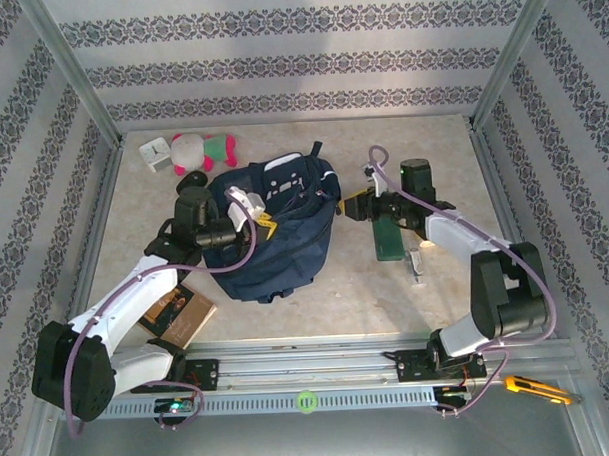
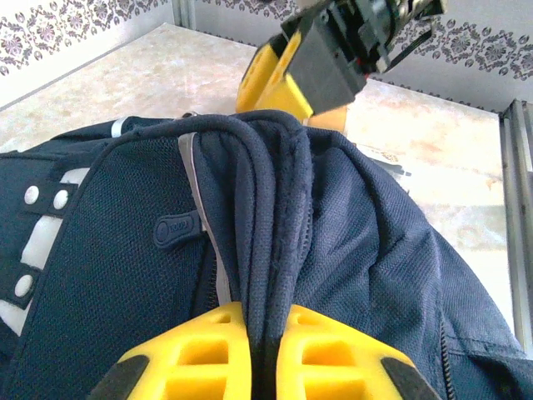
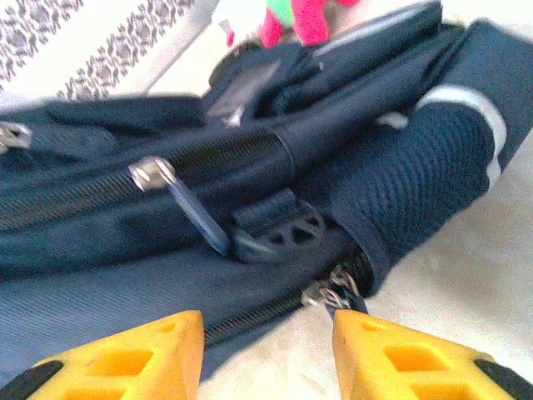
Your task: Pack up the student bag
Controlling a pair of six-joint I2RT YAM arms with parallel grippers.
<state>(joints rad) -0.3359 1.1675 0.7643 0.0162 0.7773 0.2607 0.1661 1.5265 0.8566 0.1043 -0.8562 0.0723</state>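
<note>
Navy student bag [image 1: 285, 244] lies mid-table, a claw at each side.
Left gripper [image 2: 265, 337] pinches a fabric fold; right gripper [image 3: 266, 350] part open, facing a zip pull [image 3: 326, 293].

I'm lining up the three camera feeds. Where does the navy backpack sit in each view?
Top external: the student bag lies mid-table, between the arms.
Left wrist: across the lower frame, a fold pinched by the left gripper.
Right wrist: across the upper frame, zips facing the open right gripper.
Shared landmark: the right gripper beside the bag.
</note>
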